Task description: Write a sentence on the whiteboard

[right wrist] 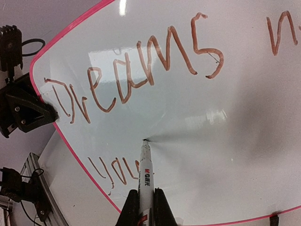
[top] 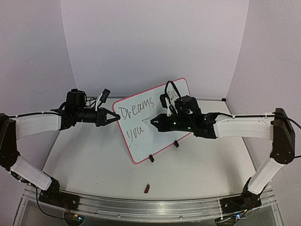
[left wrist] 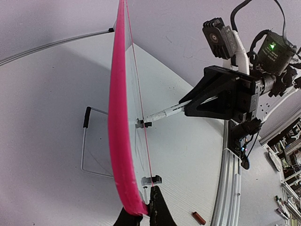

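Observation:
The whiteboard (top: pixel 141 127) stands tilted on two black clip feet at the table's middle, pink-red frame, with "Dreams" and "you" in red-brown ink. My left gripper (top: pixel 114 116) is shut on its left edge; in the left wrist view the fingers (left wrist: pixel 160 212) pinch the pink frame (left wrist: pixel 117 141). My right gripper (top: pixel 157 122) is shut on a white marker (right wrist: pixel 146 183), whose tip touches the board (right wrist: pixel 225 141) to the right of "you" and below "Dreams". The marker also shows in the left wrist view (left wrist: pixel 167 112).
A small red marker cap (top: pixel 146 189) lies on the table near the front rail, also in the left wrist view (left wrist: pixel 199 218). A wire stand (left wrist: pixel 87 150) sits behind the board. White walls close in the back and sides.

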You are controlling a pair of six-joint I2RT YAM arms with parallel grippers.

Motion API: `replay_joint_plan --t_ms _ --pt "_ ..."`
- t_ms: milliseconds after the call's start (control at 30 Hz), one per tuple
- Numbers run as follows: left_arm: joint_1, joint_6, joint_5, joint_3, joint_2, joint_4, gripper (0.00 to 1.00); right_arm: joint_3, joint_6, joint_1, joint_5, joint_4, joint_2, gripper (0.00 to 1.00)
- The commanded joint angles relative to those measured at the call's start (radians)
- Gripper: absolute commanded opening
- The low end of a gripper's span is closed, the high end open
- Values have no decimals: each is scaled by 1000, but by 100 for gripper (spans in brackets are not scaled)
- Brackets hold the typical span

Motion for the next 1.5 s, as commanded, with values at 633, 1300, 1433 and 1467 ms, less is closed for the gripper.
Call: replay_joint_plan --t_ms 633,1300,1433,1467 --pt "-23 124 -38 5 6 -66 0 -112 82 -5 -6 43 -38 0" --pt "-25 126 -39 3 3 -69 0 -59 72 -5 13 101 -33 0" --pt "-25 126 -40 4 4 -69 0 -58 70 -9 15 102 -27 0" --pt "-25 126 -40 4 4 -69 0 -58 70 -11 14 102 -24 0"
